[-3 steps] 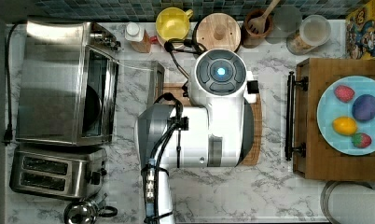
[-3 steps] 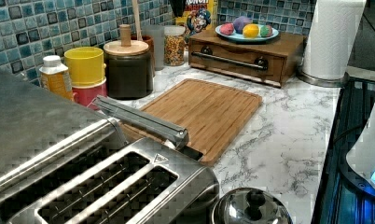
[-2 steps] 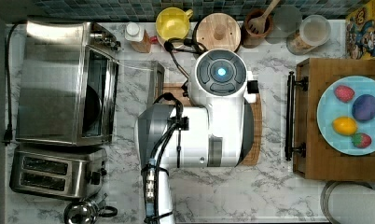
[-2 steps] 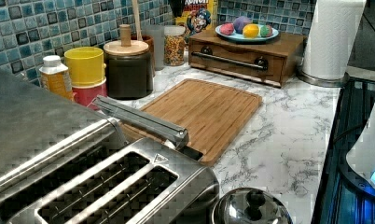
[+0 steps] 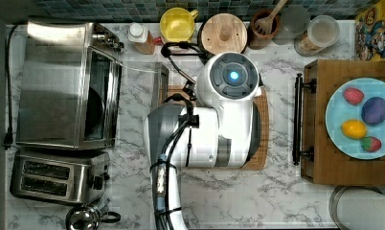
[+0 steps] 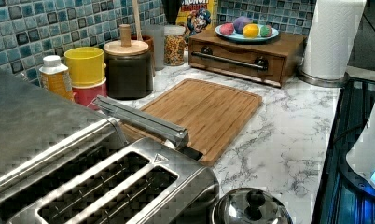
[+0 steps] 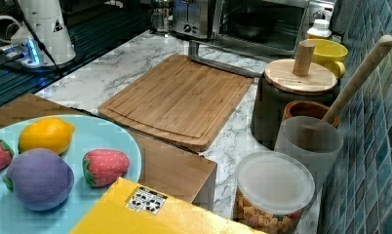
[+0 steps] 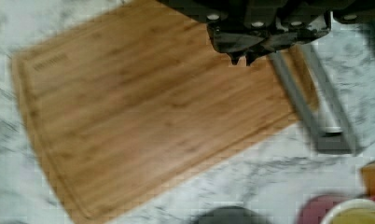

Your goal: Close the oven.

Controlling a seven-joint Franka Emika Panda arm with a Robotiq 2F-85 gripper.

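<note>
Pincer [image 8: 241, 58] tips look pressed together, empty, above the cutting board [image 8: 143, 116]. Oven [image 5: 68, 84] door handle [image 8: 316, 105] lies just beside it; risk: tips glancing off the bar w/o lifting the door.

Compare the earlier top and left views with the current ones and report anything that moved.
Nothing but the arm has visibly moved. The oven door is open as before, its handle lying over the edge of the cutting board, and the arm sits slightly further right above the board in the top view.
</note>
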